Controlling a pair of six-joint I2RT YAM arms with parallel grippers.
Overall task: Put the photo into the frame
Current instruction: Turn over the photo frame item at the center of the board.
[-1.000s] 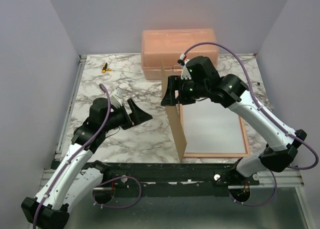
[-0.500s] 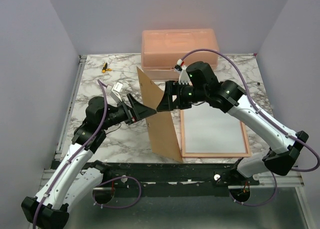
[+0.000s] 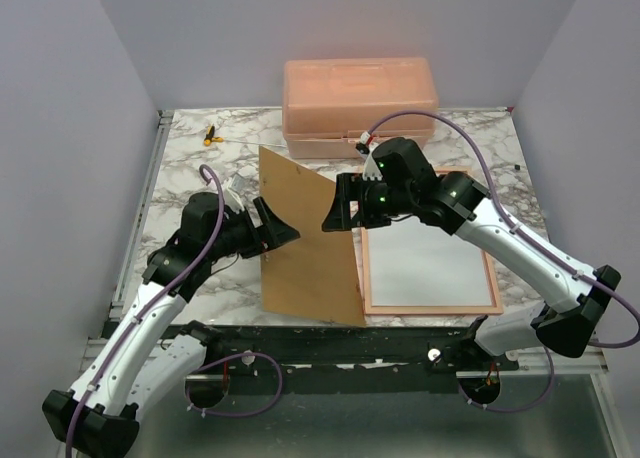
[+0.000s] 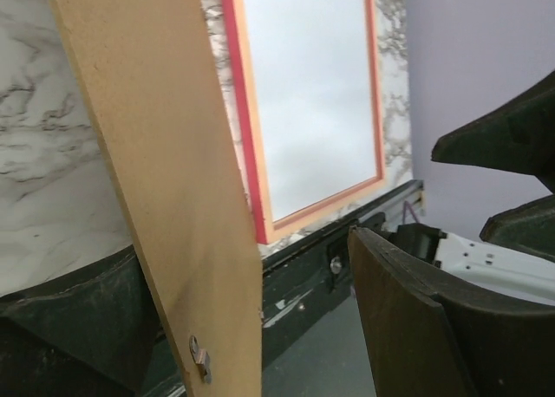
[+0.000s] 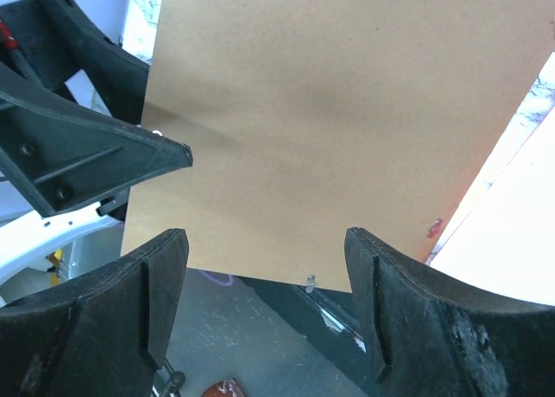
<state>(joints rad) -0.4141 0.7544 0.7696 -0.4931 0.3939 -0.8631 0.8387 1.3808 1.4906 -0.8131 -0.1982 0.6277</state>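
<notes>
Marble-patterned table (image 3: 180, 168) carries everything, so I read it from its left edge across. Near the far left corner lies a small yellow-and-black object (image 3: 210, 134), too small to name. Next comes my left gripper (image 3: 285, 230), jaws spread wide. On its wrist camera the brown backing board (image 3: 305, 258) runs up between the two fingers, and neither looks pressed onto it. The board stands on its lower edge close to the near edge of the table, just left of the frame, and leans toward the left arm. My right gripper (image 3: 338, 206) sits at the board's upper right edge, also wide open. Its wrist view shows the board's face ahead of the fingertips, not between them. Right of that, the frame (image 3: 430, 309) lies flat toward the near right corner, a pink-red border around a plain pale inside. At the far edge stands a salmon plastic box (image 3: 358, 98), lid down.

The photo I can't find: no sky-and-meadow print shows in any view. The pale sheet in the frame could be its white back or only the pane; I cannot tell.

I judge this to be the clearing step: the backing is off the frame and neither gripper is clamped on it. Next I need to close the left jaws on the board, or let it down gently, so it lands on the table left of the frame and not back across it. After that I must locate the print.
</notes>
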